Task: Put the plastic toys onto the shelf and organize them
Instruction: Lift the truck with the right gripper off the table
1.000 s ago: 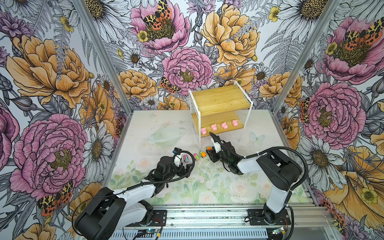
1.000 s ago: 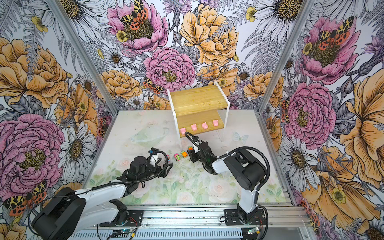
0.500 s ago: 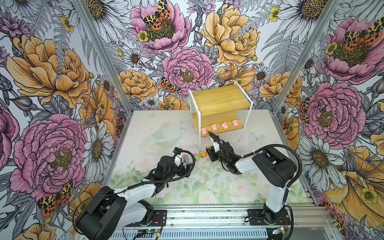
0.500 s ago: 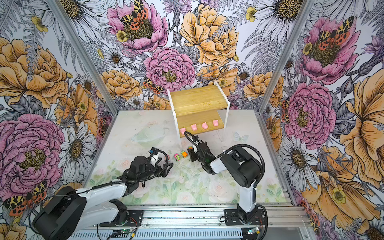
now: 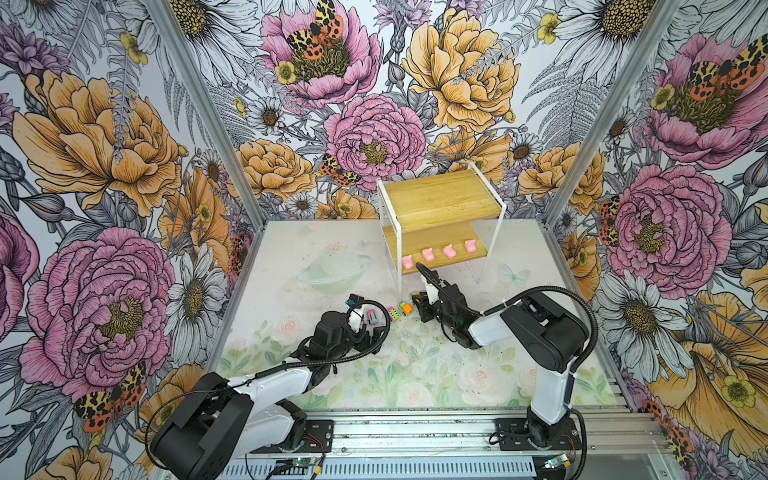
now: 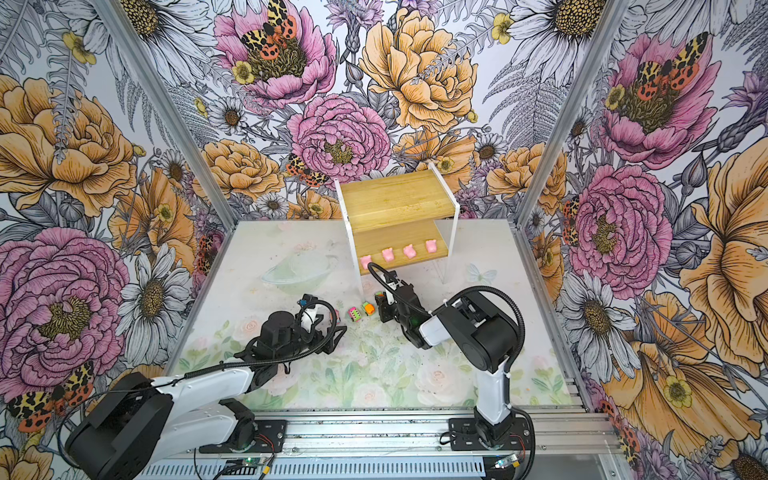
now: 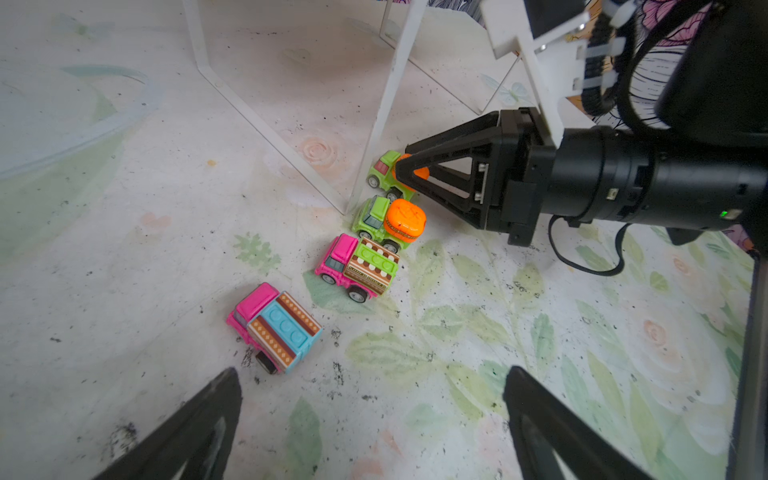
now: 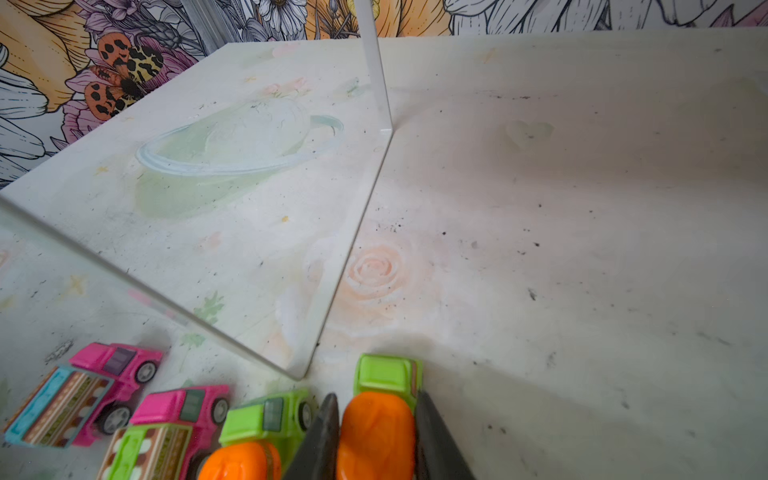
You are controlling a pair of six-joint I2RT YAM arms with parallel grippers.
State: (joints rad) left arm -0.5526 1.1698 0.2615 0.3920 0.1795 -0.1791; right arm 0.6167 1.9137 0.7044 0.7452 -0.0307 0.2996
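The shelf [image 5: 440,203] stands at the back, and several pink pig toys [image 5: 427,254] sit in a row on its lower board. A line of toy cars lies on the mat in front of it. My right gripper [image 8: 376,399] is shut on an orange-and-green car [image 8: 376,432], one finger on each side, with the car resting on the mat. Beside it lie a second orange-and-green car [image 7: 390,220], a pink car with green trim [image 7: 357,268] and a pink car with blue trim [image 7: 276,326]. My left gripper [image 7: 372,374] hangs open just short of the blue-trimmed car, holding nothing.
The shelf's thin white front leg [image 7: 374,137] stands right against the held car and the one beside it. A floor bar of the frame [image 8: 345,257] runs back from that leg. Flower-printed walls [image 5: 124,208] close in the mat on three sides.
The right arm's elbow has shifted a little while its gripper stayed low at the car by the shelf leg. The left arm has not moved.
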